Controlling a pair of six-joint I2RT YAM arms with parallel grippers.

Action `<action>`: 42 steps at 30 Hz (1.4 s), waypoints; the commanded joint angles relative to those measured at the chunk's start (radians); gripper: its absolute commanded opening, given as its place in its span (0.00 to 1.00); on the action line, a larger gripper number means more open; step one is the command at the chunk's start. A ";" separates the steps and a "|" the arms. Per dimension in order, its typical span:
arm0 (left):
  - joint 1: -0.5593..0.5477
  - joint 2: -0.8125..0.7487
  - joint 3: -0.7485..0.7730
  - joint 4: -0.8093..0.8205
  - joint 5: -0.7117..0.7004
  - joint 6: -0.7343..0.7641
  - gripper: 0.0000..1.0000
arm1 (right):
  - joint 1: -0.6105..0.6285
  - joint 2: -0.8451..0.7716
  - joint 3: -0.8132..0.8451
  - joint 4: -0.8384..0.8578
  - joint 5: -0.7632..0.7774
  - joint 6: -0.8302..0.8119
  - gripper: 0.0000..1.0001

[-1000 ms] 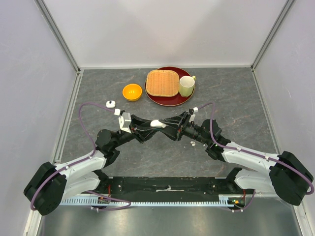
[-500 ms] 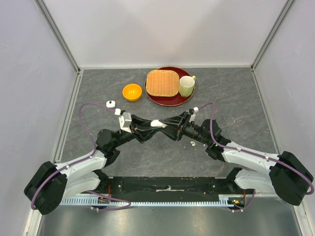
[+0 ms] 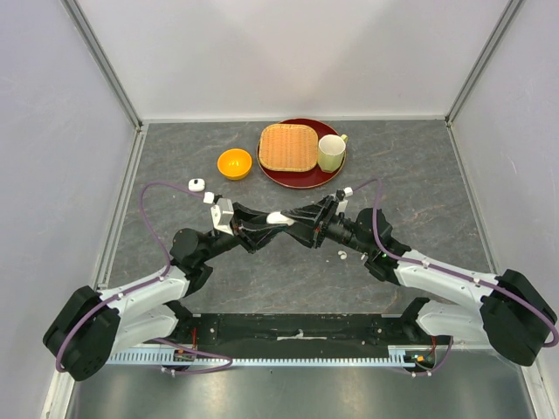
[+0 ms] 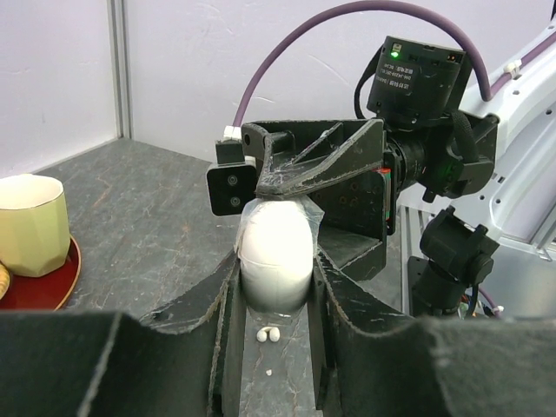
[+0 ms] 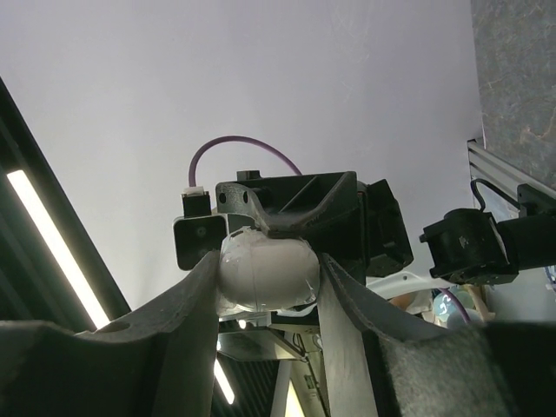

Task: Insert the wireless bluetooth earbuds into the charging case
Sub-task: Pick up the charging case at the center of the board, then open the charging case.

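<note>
Your left claw (image 4: 276,261) is pinched tight on the white egg-shaped charging case (image 4: 275,239), one finger on each flank, holding it up off the table (image 3: 419,201). Your right claw (image 5: 268,274) comes in from the opposite side and grips the same case. Its jaws are roughly half spread and the case fills the gap, so the two arms meet nose to nose mid-table. On the left wrist cam, one right finger runs across the top of the case. Can't tell from any view whether the lid is up or down. The wireless bluetooth earbuds (image 4: 268,334) are loose on the tabletop. A couple lie together right below the case on that cam, and from overhead they sit just beside the right wrist, on its near side. Further out, there's a small white item (image 3: 196,184) off toward the left and an orange bowl (image 3: 234,163) behind it. At the back, a red plate (image 3: 301,181) carries a woven tray (image 3: 286,147) and a cream mug (image 3: 331,154).
</note>
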 commanded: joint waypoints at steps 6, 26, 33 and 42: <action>-0.012 0.009 0.045 0.012 0.052 -0.033 0.17 | 0.012 -0.009 0.058 -0.069 -0.024 -0.074 0.06; -0.012 -0.109 -0.131 0.299 -0.145 0.016 0.02 | 0.010 -0.248 0.318 -0.664 0.156 -0.920 0.98; -0.012 -0.080 -0.131 0.416 -0.135 -0.034 0.02 | 0.016 -0.153 0.481 -0.922 0.048 -1.234 0.98; -0.012 -0.063 -0.096 0.425 -0.053 -0.037 0.02 | 0.019 -0.081 0.567 -0.991 0.019 -1.316 0.98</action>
